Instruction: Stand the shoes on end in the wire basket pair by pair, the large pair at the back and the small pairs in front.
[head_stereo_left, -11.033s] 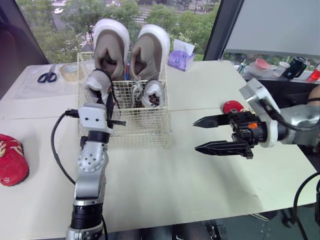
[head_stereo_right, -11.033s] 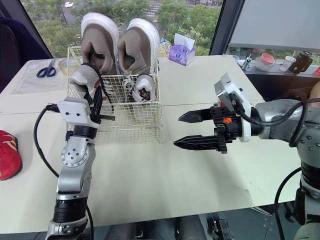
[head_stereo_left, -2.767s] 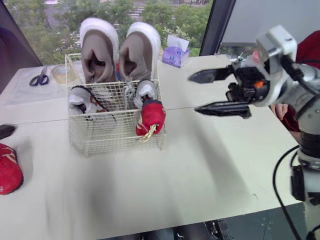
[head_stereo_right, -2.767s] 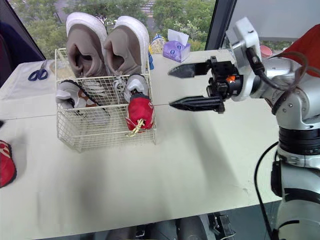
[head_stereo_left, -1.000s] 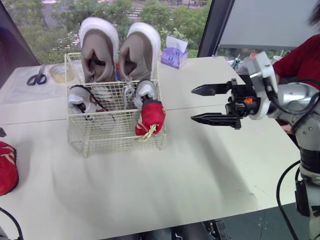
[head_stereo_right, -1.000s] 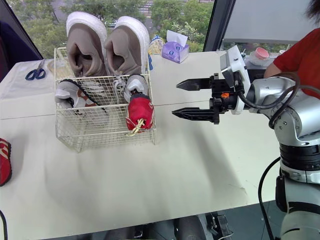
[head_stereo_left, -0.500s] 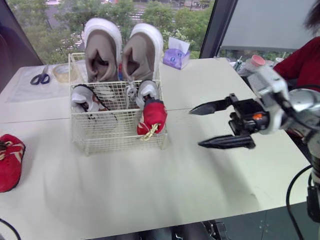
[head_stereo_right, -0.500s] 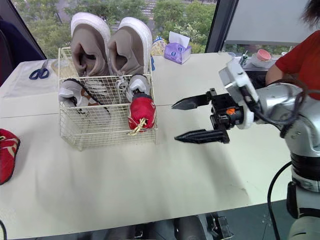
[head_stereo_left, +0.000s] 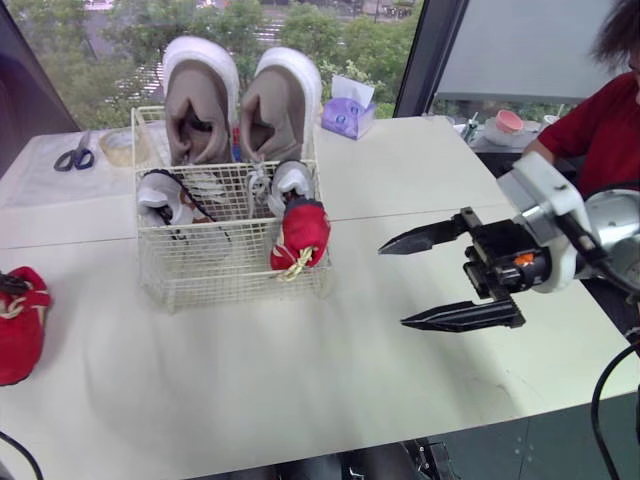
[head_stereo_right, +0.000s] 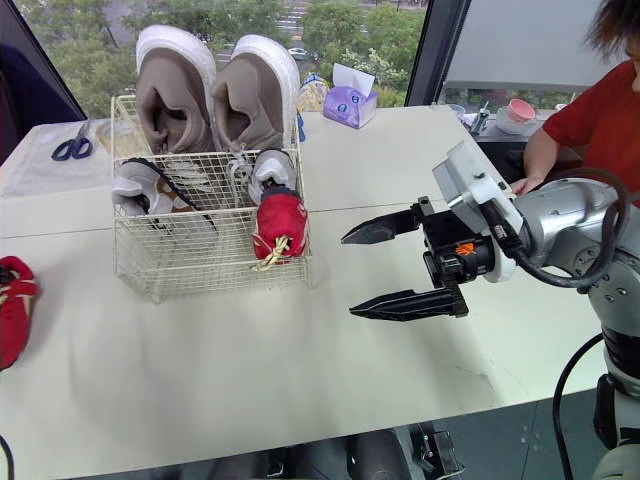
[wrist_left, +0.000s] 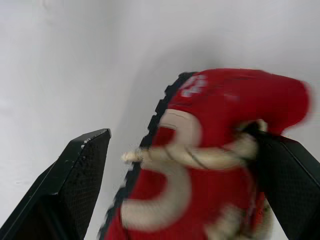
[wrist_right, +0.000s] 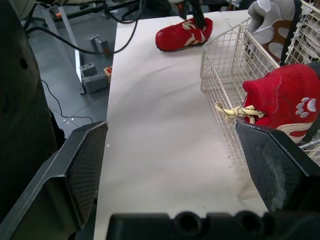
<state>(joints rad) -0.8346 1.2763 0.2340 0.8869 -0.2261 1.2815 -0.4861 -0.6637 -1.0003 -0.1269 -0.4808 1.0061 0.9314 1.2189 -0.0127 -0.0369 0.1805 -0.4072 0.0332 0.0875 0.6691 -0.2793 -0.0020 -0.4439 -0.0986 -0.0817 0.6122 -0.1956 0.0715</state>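
Red shoe (head_stereo_right: 281, 222) (paw print) — in basket (head_stereo_right: 170, 268).

I see the wire basket (head_stereo_left: 232, 283). Two big tan shoes (head_stereo_left: 201, 105) stand on end at its back. Two small grey shoes (head_stereo_left: 166, 197) sit in front of them. One small red shoe (head_stereo_left: 303, 233) stands in the front right corner. The other red shoe (head_stereo_left: 20, 325) lies outside, well to the basket's left.
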